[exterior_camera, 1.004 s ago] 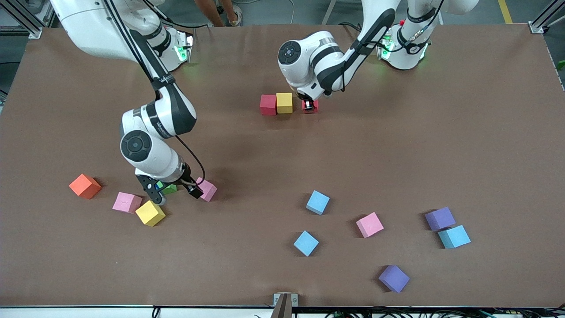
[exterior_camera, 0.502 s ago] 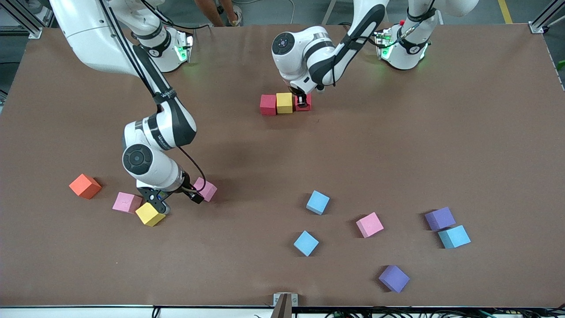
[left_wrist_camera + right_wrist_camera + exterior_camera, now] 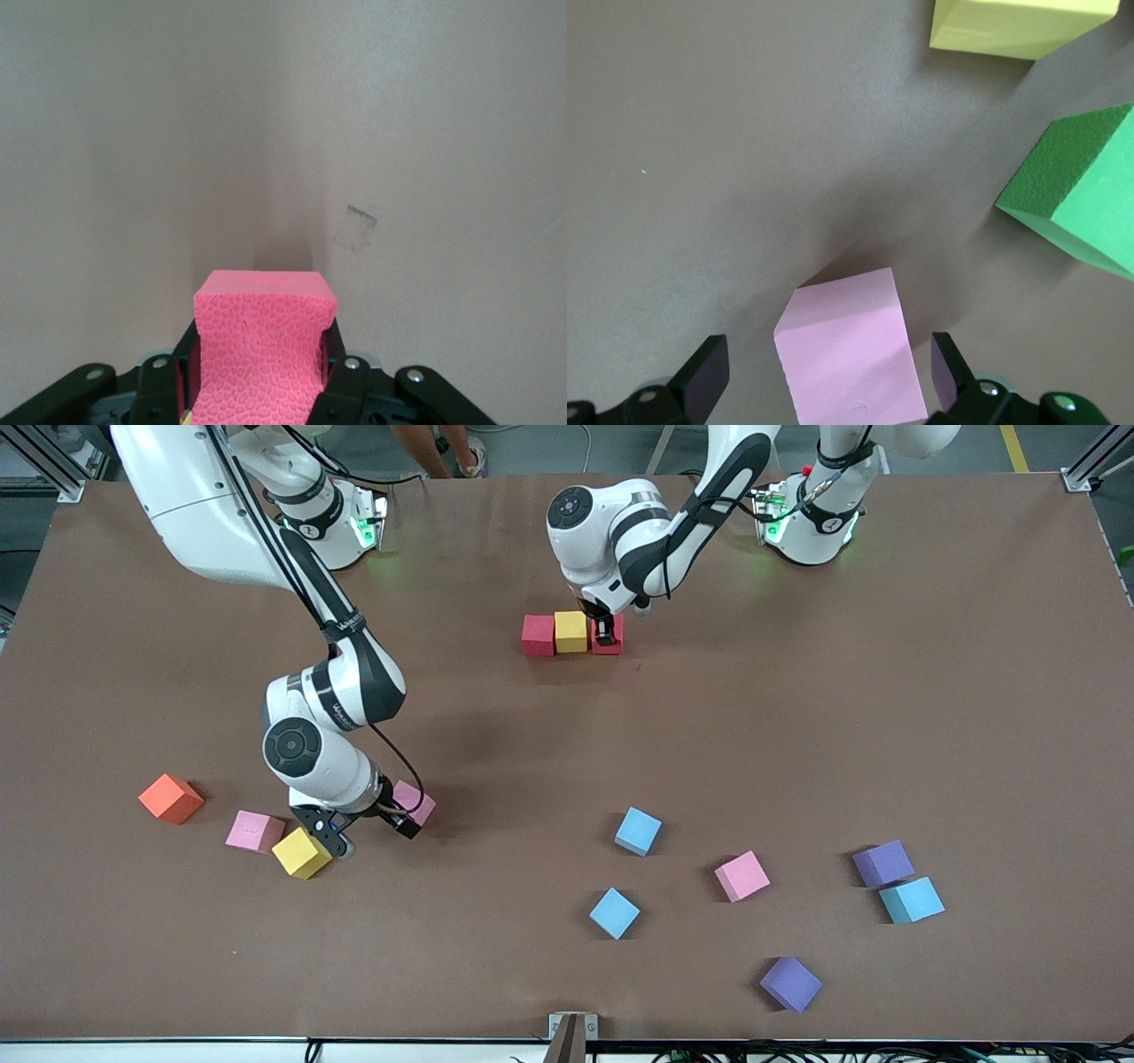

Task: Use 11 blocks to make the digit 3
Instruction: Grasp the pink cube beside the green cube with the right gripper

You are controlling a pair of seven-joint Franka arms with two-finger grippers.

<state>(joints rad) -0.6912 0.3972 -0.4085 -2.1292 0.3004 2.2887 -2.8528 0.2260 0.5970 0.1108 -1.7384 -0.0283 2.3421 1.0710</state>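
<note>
Front view: red block [image 3: 609, 638] in left pincer [image 3: 606, 634], square beside yellow block [image 3: 570, 631].

Table [image 3: 797, 717] brown; row blocks red [image 3: 538, 636], yellow [image 3: 570, 631], red [image 3: 614, 640]; loose blocks orange [image 3: 171, 798], pink [image 3: 741, 875], light blue [image 3: 638, 831], purple [image 3: 790, 984].

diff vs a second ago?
Left gripper, shut on the red block, carried it in against the yellow block of the row. Right gripper, open, shifted from the green block to straddle a pink block. Loose blocks unchanged.
</note>
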